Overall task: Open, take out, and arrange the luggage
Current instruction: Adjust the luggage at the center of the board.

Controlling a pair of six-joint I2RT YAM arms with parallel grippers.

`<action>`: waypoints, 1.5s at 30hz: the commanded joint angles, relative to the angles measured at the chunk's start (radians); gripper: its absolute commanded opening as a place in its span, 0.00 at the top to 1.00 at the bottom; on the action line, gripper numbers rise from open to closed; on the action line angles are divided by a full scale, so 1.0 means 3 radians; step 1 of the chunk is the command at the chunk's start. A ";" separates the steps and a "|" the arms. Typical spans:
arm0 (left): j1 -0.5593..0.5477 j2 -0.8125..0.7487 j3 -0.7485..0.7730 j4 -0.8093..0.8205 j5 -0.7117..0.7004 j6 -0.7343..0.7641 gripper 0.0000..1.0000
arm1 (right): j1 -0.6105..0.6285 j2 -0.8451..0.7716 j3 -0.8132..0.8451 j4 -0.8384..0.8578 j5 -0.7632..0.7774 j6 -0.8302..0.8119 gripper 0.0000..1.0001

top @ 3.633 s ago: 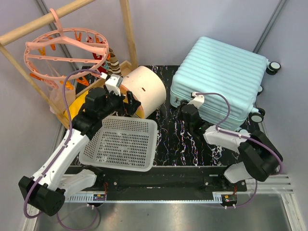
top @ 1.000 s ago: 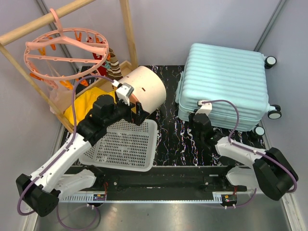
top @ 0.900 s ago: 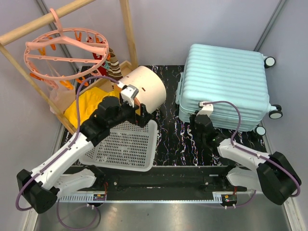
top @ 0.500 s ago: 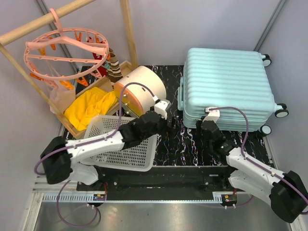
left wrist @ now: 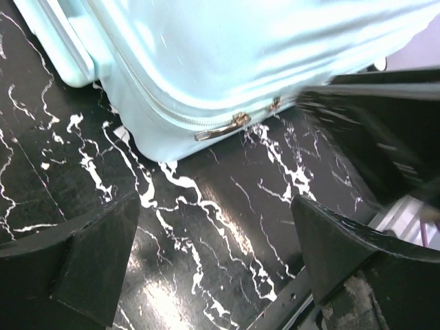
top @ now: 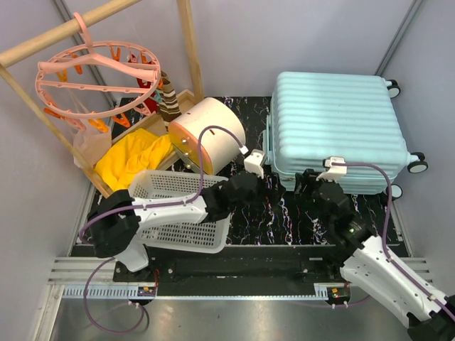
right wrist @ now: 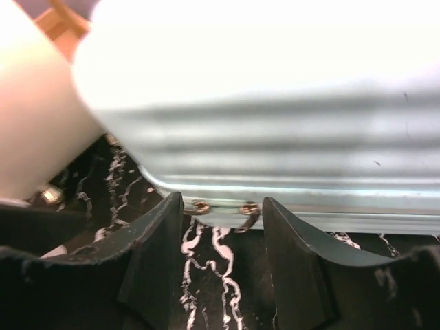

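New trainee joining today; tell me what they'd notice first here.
The mint-blue luggage lies closed, far right; the left hand and right hand, both open, hover by its near-left zipper pulls. A pink ring hanger hangs from the wooden rack, far left.

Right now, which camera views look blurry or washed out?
Right wrist: the luggage is blown out to near white on top and soft throughout; left wrist: motion smear along the right side, sheen on its shell; top external: sharp and evenly lit.
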 commanded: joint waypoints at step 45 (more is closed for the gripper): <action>0.2260 -0.1796 0.0118 -0.1495 0.1667 0.1144 0.01 | -0.0016 0.1226 0.0275 0.0224 -0.0025 0.0194 0.55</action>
